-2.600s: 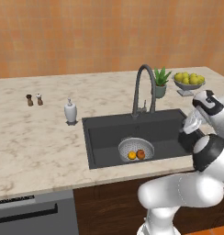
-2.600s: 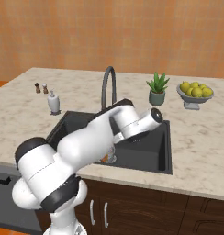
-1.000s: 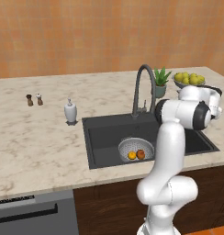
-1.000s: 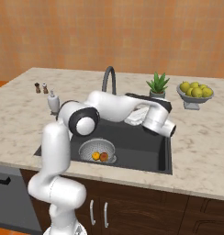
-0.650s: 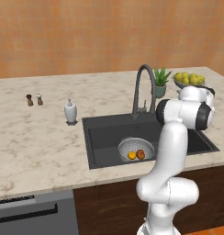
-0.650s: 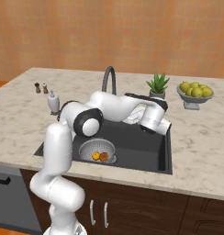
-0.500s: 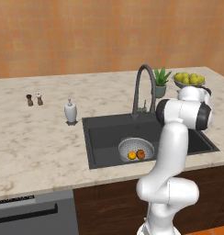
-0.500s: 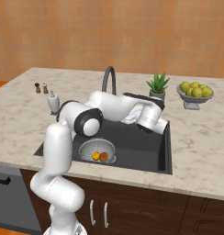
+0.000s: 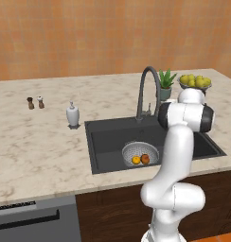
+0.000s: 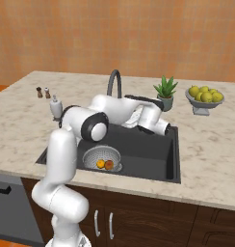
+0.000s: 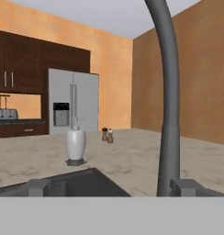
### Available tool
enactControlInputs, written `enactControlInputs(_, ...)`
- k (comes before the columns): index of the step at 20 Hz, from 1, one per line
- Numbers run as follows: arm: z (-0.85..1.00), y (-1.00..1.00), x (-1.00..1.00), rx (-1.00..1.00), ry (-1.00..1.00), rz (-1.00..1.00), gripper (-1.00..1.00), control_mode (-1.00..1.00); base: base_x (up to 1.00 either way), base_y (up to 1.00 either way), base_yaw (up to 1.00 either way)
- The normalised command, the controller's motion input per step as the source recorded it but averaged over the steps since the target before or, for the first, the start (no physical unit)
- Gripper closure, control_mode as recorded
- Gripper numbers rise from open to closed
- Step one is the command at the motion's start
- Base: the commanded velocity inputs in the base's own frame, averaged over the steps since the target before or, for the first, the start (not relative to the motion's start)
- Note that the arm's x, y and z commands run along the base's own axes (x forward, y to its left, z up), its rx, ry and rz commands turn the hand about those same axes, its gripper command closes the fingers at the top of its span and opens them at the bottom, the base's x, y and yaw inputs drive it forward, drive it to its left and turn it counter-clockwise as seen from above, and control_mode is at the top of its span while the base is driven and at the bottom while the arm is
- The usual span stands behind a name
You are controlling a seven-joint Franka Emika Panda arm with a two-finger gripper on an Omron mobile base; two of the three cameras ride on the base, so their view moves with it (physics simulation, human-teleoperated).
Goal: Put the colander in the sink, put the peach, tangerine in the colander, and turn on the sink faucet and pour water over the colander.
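The colander (image 9: pixel 134 149) (image 10: pixel 96 155) sits in the left part of the sink (image 9: pixel 108 141) (image 10: pixel 143 155). In it lie the tangerine (image 9: pixel 136 160) (image 10: pixel 100 164) and, beside it, the peach (image 9: pixel 145 159) (image 10: pixel 109 165). The dark sink faucet (image 9: pixel 146 81) (image 10: pixel 114 79) (image 11: pixel 168 114) arches over the basin. No water is in view. My gripper (image 10: pixel 131 119) (image 11: pixel 111 188) is open, low behind the sink at the faucet's foot. In the hand view the faucet's stem rises just inside the right fingertip (image 11: pixel 185 187).
A white soap bottle (image 9: pixel 72 115) (image 10: pixel 55 107) (image 11: pixel 76 144) stands left of the sink, with two small shakers (image 9: pixel 35 102) (image 10: pixel 43 91) (image 11: pixel 107 135) beyond it. A potted plant (image 9: pixel 165 80) (image 10: pixel 165 91) and a bowl of lemons (image 9: pixel 195 81) (image 10: pixel 204 96) stand at the back right.
The hand has drawn a little closer to the faucet's foot. The jaws stay open, and the colander and fruit have not moved.
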Motion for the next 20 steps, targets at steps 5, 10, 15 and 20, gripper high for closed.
enactControlInputs(5,-0.26,0.0,0.4,0.0,-0.05,0.0,-1.0,-1.0,0.0,0.0,0.0)
enactControlInputs(10,-0.29,-0.04,0.45,0.0,-0.01,0.01,-1.0,-1.0,0.0,0.0,0.0)
enactControlInputs(15,-0.22,-0.06,0.53,0.0,0.0,0.0,-1.0,-1.0,0.0,0.0,0.0)
enactControlInputs(20,-0.09,-0.05,0.55,0.0,0.0,0.0,-1.0,-1.0,0.0,0.0,0.0)
